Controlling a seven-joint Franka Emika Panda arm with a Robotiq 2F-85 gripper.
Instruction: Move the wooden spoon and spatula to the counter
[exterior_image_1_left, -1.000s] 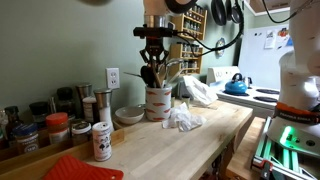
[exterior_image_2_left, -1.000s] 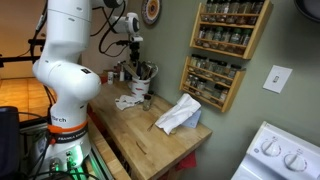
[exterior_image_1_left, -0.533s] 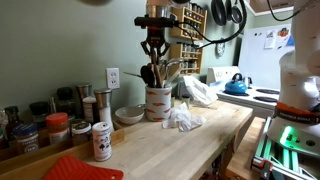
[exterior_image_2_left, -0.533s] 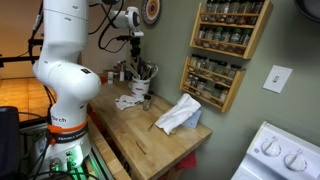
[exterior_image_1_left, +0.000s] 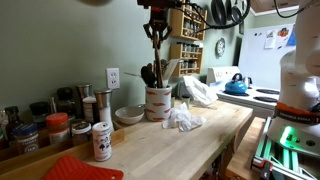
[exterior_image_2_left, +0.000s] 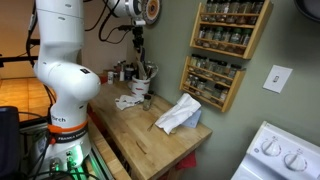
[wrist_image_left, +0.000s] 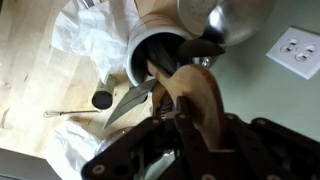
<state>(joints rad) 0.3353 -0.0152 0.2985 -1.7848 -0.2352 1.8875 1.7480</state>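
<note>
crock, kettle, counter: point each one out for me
crock (exterior_image_1_left: 158, 102), exterior view, on its cream front wall
kettle (exterior_image_1_left: 237, 88), exterior view, on its blue body
counter (exterior_image_1_left: 192, 147), exterior view, on bare wood near the front

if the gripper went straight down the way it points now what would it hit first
Probably the utensils standing in the cream ceramic crock directly below, though depth is unclear.

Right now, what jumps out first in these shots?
The big white arm stands at the end of the counter, its jaws closed on what looks like the wooden spoon, partly lifted out of the cream crock of utensils. After that, the crumpled white cloths on the counter beside the crock, and the spice racks on the wall.
</note>
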